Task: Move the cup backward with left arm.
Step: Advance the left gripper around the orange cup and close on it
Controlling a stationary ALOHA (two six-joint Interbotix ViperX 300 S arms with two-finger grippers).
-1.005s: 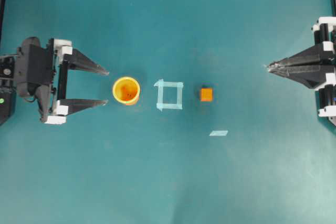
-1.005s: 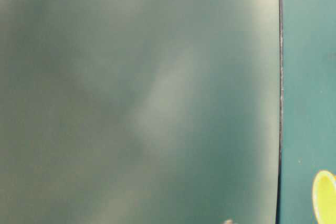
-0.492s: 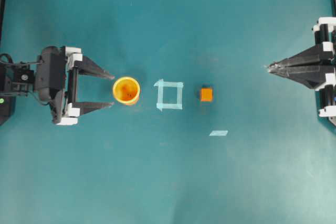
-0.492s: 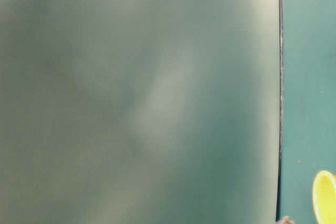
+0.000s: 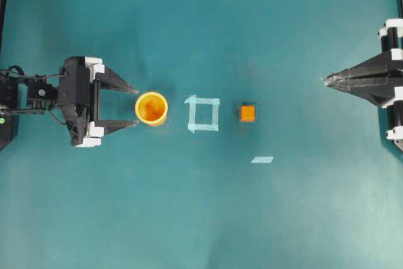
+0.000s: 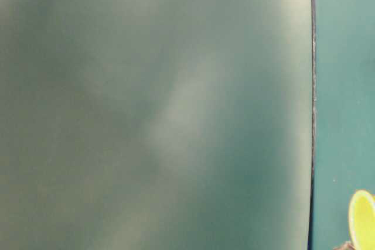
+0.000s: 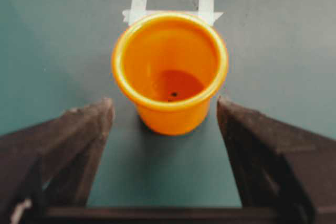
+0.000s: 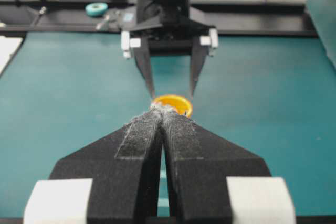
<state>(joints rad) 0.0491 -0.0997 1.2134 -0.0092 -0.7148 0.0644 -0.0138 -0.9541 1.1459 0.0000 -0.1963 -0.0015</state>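
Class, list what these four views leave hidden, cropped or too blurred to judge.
- Table-level view: a blurred grey-green surface fills most of it; the cup is cropped at the corner.
- Right wrist view: the right tool hides most of the cup and the tape square.
- Left wrist view: the orange cube is out of frame.

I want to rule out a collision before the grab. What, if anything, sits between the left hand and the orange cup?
Nothing visible does. The left hand is open, its fingertips just short of the cup, with only bare table between them in the wrist view.
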